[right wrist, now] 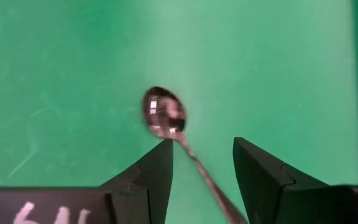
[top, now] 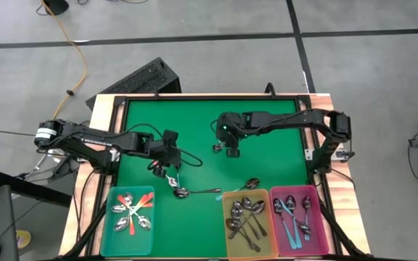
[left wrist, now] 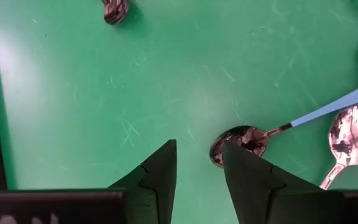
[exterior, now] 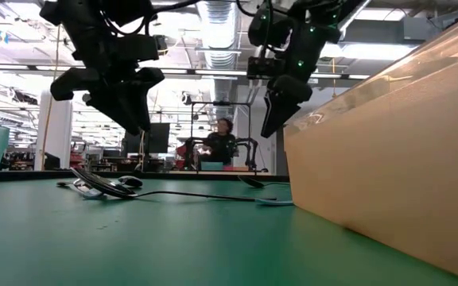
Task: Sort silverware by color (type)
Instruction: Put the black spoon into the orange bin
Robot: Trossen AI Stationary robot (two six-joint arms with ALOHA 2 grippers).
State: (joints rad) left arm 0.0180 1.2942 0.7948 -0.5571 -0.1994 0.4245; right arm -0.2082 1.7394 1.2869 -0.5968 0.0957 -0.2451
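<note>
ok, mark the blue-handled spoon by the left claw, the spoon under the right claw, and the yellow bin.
blue-handled spoon (left wrist: 328, 109): left wrist view, blue handle.
plain spoon (right wrist: 164, 112): right wrist view, bowl.
yellow bin (top: 226, 225): high view, left wall.

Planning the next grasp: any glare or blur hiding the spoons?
High view: evenly lit, spoons small. Low view: yellow bin looms blurred up close, bright ceiling behind. Left wrist view: sharp, blue-handled spoon bowl mirrors surroundings. Right wrist view: spoon soft, bowl glinting.

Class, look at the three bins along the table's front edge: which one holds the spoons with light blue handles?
The pink bin, at the right end. The yellow bin holds plain metal spoons, the teal bin orange-handled ones.
</note>
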